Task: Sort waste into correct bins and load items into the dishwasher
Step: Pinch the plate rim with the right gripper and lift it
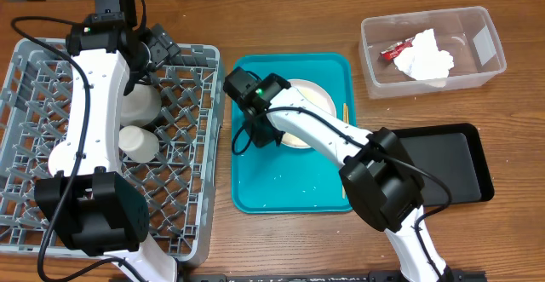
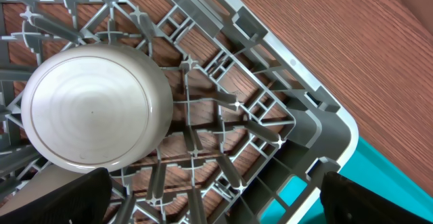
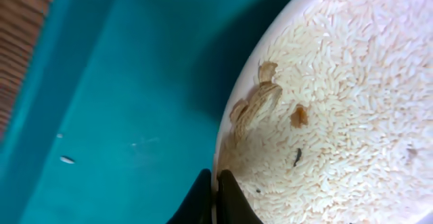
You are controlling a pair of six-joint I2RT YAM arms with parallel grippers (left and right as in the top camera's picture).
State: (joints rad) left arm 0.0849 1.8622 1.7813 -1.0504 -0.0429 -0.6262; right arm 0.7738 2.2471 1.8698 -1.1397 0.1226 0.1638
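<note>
You see napkin [image 1: 423, 54] and wrapper [image 1: 394, 52] binned, bowl [image 2: 88, 112] and cup [image 1: 139, 144] racked; right gripper [image 3: 215, 180] pinches the rice-laden plate [image 3: 338, 102], left gripper [image 2: 216, 197] spread.

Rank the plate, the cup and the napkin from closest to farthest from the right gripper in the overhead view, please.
1. Plate: at the right gripper tips, on the teal tray.
2. Cup: in the rack, picture-left.
3. Napkin: in the tub, far upper right.

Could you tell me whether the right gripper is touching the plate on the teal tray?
Touching. The right wrist view shows the right gripper closed on the rim of the plate, one dark finger on each side, with no gap.
</note>
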